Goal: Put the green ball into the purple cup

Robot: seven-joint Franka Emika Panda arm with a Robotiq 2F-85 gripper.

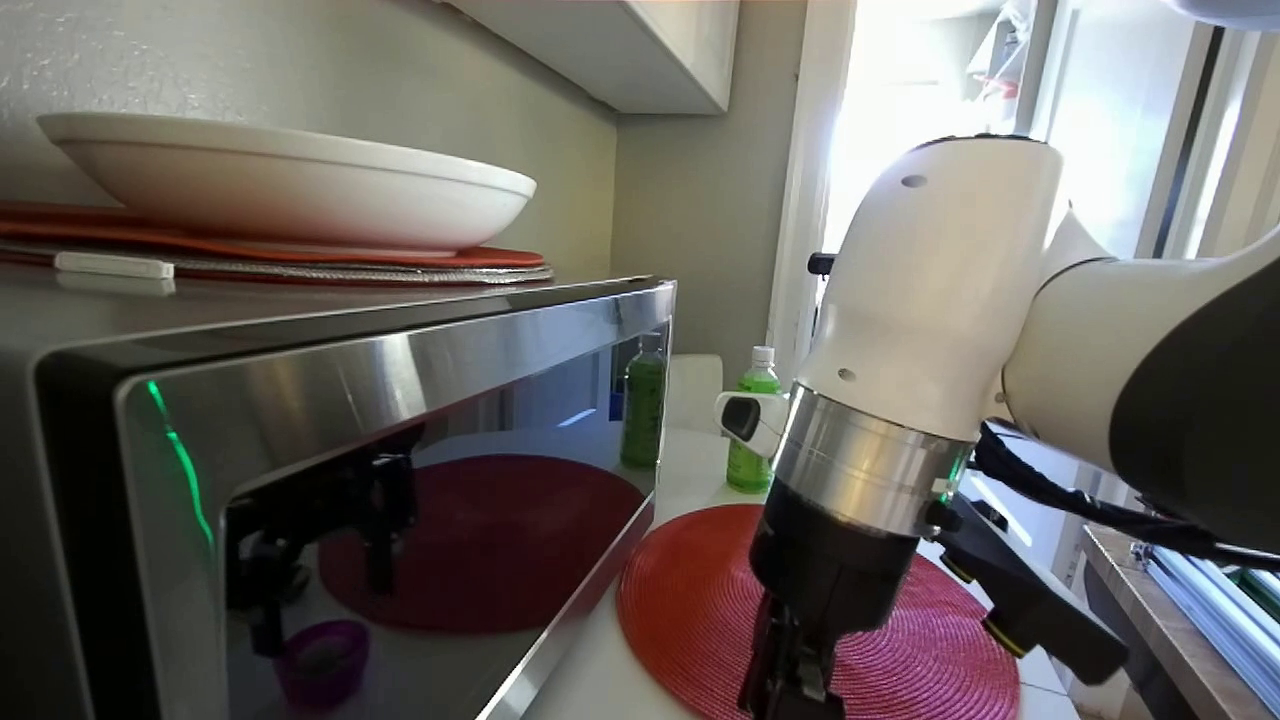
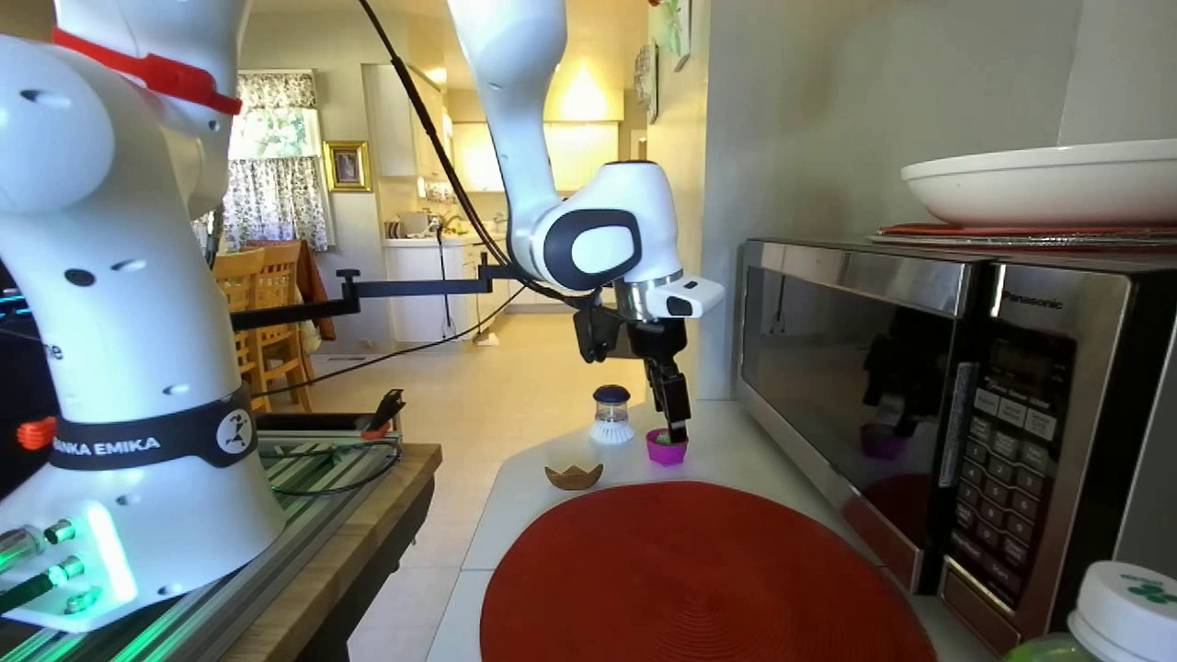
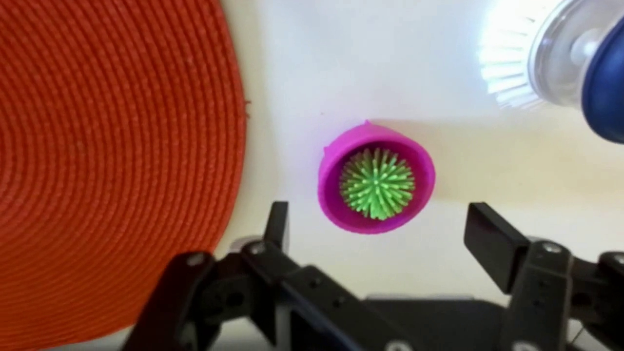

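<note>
In the wrist view, the green ball (image 3: 377,184) sits inside the purple cup (image 3: 347,141); bench (image 3: 302,58) surrounds it, the edge of the red mat (image 3: 122,170) to one side, a brush (image 3: 565,53) to the other. The fingers (image 3: 492,243) stand wide apart, bench showing between each tip and the cup.

In an exterior view, the microwave (image 2: 828,368) flanks the bench, a brown piece (image 2: 575,477) lies near the opposite edge, and the fingers overlap the cup's rim.

In an exterior view, a green bottle (image 1: 748,468) stands beyond the mat.

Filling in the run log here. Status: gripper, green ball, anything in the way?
Gripper open, holding nothing. Green ball inside purple cup. Scrub brush nearby, apart from cup, not blocking it.
</note>
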